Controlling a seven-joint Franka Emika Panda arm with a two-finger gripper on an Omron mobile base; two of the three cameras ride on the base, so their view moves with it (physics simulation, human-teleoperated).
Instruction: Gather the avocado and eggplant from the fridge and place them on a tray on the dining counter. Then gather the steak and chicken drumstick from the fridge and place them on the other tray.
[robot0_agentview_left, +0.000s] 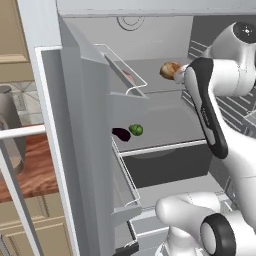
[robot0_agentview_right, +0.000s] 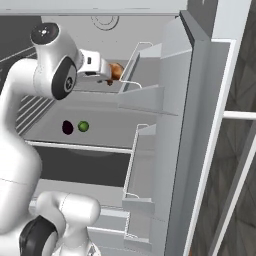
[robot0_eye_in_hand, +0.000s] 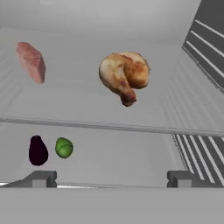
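Note:
A browned chicken drumstick (robot0_eye_in_hand: 124, 76) lies on the fridge's upper shelf, straight ahead of my gripper (robot0_eye_in_hand: 111, 177), whose fingers stand open and empty a short way from it. To its left on the same shelf lies the pink steak (robot0_eye_in_hand: 31, 62). One shelf down, the dark eggplant (robot0_eye_in_hand: 38, 151) and the green avocado (robot0_eye_in_hand: 64, 147) sit side by side. In the base views my gripper (robot0_agentview_left: 179, 74) (robot0_agentview_right: 107, 75) reaches in at upper-shelf height, close to the drumstick (robot0_agentview_left: 169, 70) (robot0_agentview_right: 117, 71). The eggplant (robot0_agentview_left: 120, 134) (robot0_agentview_right: 67, 127) and avocado (robot0_agentview_left: 136, 130) (robot0_agentview_right: 83, 126) lie below it.
The open fridge door (robot0_agentview_left: 85, 150) (robot0_agentview_right: 195, 140) with its clear bins (robot0_agentview_left: 125, 75) (robot0_agentview_right: 145, 95) stands close beside the arm. A dark drawer (robot0_agentview_left: 165, 167) sits under the lower shelf. A wooden counter (robot0_agentview_left: 30, 170) with a grey jug (robot0_agentview_left: 10, 125) lies beyond the door.

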